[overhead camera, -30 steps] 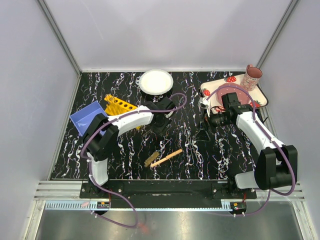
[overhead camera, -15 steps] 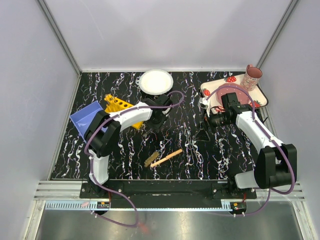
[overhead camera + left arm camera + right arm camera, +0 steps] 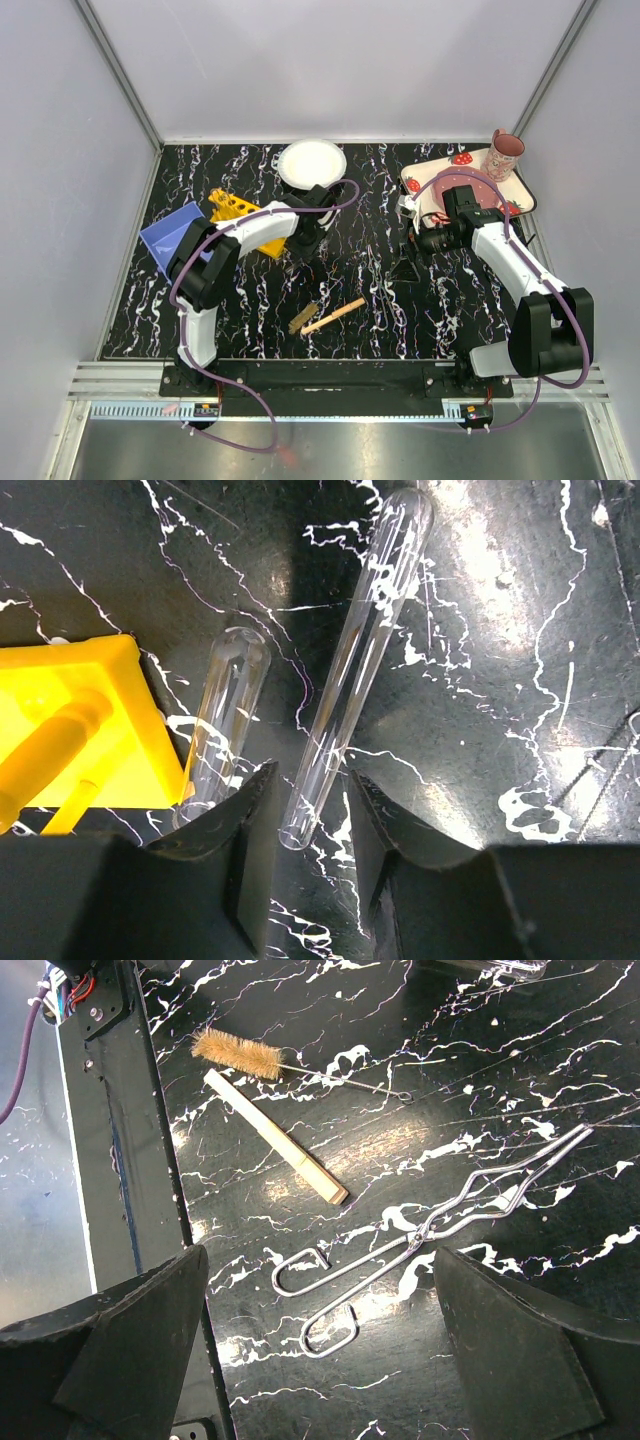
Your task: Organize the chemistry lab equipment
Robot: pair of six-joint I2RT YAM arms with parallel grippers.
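Over long clear tube [image 3: 352, 670], left gripper [image 3: 310, 802]

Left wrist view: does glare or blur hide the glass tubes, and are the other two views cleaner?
Left wrist view: a bright glare patch on the glossy tabletop, but the long tube and short tube look sharp; the fingers are dark and soft. Right wrist view: tongs and brush crisp, mild sheen. Top external view: even light, tubes too small to see.
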